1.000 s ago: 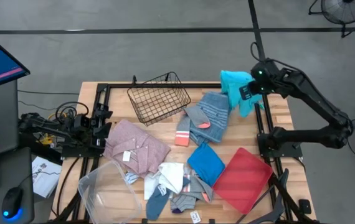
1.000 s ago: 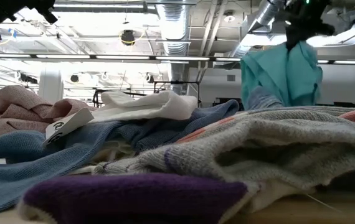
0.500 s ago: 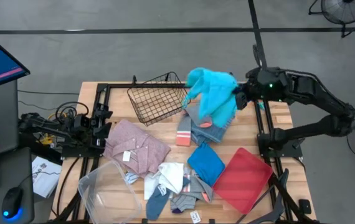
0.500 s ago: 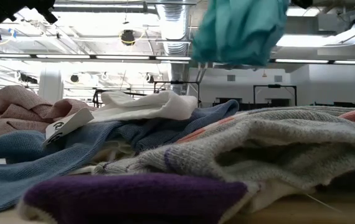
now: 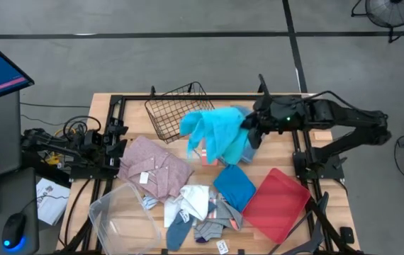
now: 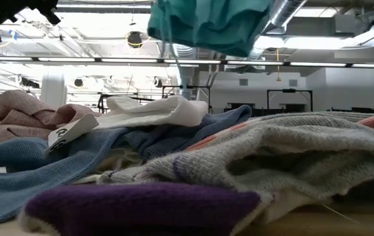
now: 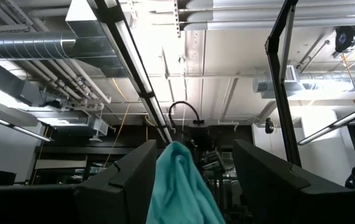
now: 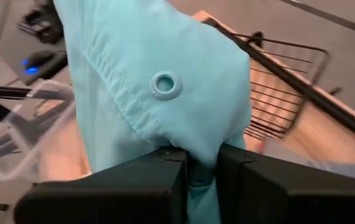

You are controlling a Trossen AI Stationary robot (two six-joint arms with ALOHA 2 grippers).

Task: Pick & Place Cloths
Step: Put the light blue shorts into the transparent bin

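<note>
Left pincer point(image 7: 193, 186) parked at bench's point(image 5: 322, 131) left edge, fingers apart, empty. Pink shirt point(image 5: 156, 166) beside it; clear tub point(image 5: 110, 212) nearer front. Wire basket point(image 5: 177, 113) at back. Turquoise cloth point(image 5: 216, 131) hangs in air just beside basket, pinched in right pincer point(image 5: 250, 131). Blue cloth point(image 5: 234, 185), red tray point(image 5: 276, 202) lie below.

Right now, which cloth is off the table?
The turquoise cloth. The right gripper is shut on it, and it hangs in the air beside the wire basket. The pink shirt and the others lie on the table.
</note>
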